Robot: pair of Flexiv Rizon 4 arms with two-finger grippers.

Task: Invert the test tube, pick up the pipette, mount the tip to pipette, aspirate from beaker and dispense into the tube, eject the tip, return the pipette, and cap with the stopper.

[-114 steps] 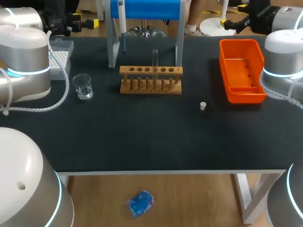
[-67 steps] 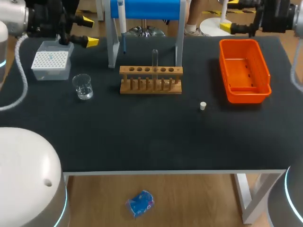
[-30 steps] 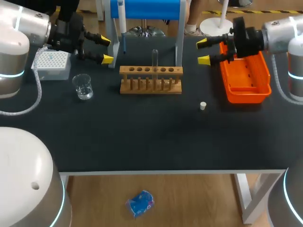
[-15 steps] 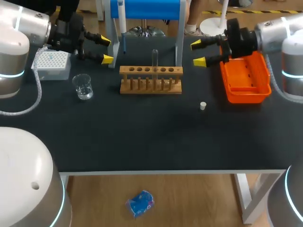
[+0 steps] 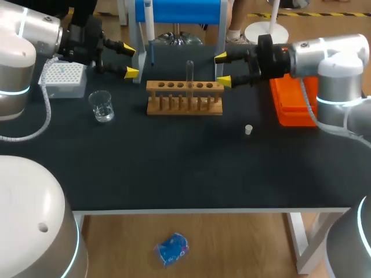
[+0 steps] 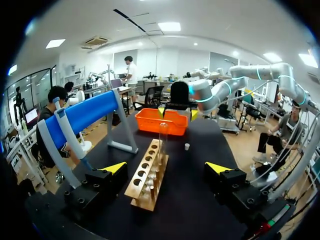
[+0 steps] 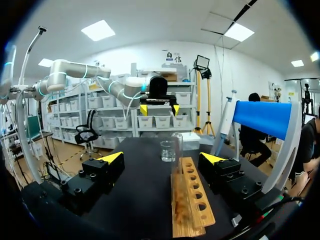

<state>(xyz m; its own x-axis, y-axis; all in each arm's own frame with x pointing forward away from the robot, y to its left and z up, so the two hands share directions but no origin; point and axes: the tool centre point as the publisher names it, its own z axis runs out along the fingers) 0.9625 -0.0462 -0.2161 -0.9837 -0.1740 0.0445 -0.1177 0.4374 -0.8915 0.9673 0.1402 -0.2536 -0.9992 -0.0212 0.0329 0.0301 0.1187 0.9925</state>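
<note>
Across the dark table (image 5: 174, 174) everything is sitting in a row toward the far edge, within reach of both arms. My right arm (image 5: 316, 55) is extending from its side over the orange bin (image 5: 293, 113), which is waiting at that end, I judge, to catch the ejected tip. My left arm (image 5: 26, 40) is hanging over the far left corner. Behind the middle, the blue stand (image 5: 179, 11) is carrying the pipette (image 5: 149, 32), hanging nose down so that it can be lifted straight off. In front of it the wooden rack (image 5: 184, 98) is lying crosswise, holding the test tube (image 5: 189, 72) in one of its middle places. The white tip box (image 5: 61, 78) and the glass beaker (image 5: 101, 106) are standing near the left arm, likely because the liquid work belongs to that side.

The right gripper (image 5: 222, 69) is hovering just beside the rack's right end, fingers spread wide with nothing between them. In its wrist view the test tube (image 7: 176, 160) is standing ahead, not yet between the fingers. The left gripper (image 5: 130, 61) is likewise gaping wide and empty beside the stand's left leg.

The test tube is standing upright, its long axis vertical and rising well above the rack. Which end is its mouth I cannot tell. The small white stopper (image 5: 248, 130) is lying alone on the table in front of the rack's right end, near it but apart.
</note>
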